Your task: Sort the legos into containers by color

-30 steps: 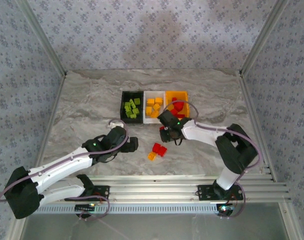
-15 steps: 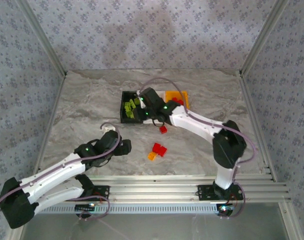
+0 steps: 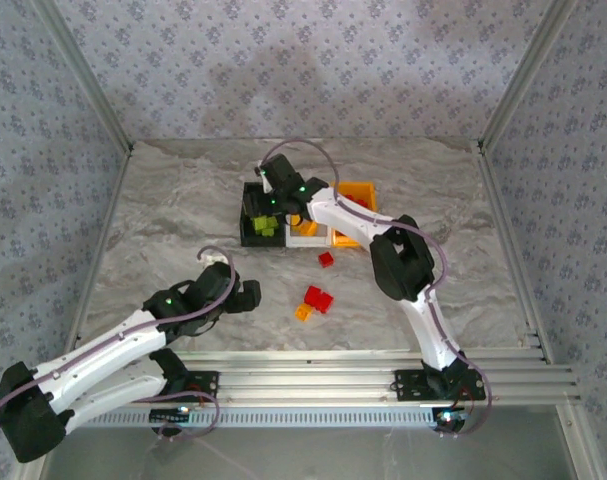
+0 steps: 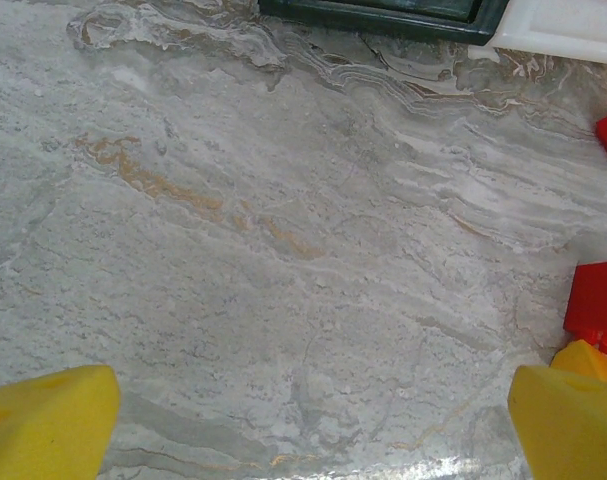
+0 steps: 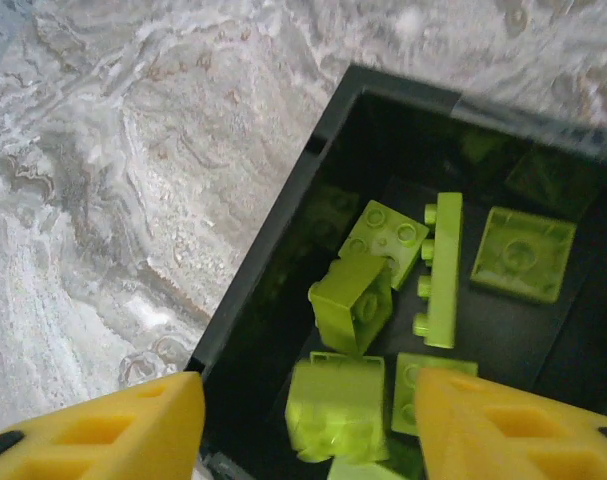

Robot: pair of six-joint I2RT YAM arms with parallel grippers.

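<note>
Right wrist: green legos (image 5: 353, 300) in black bin (image 5: 273, 232) lie below right tool (image 5: 305, 412)

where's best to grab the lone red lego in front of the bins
Pinch the lone red lego across two opposite side walls, coming straight down from above: it lies alone on the table, clear of the red pair.

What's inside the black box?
Light green legos lie inside the black bin, some piled together; no other color shows. The open right gripper hangs over it, and its yellow fingers cover part of the bin, so anything there is hidden.
</note>
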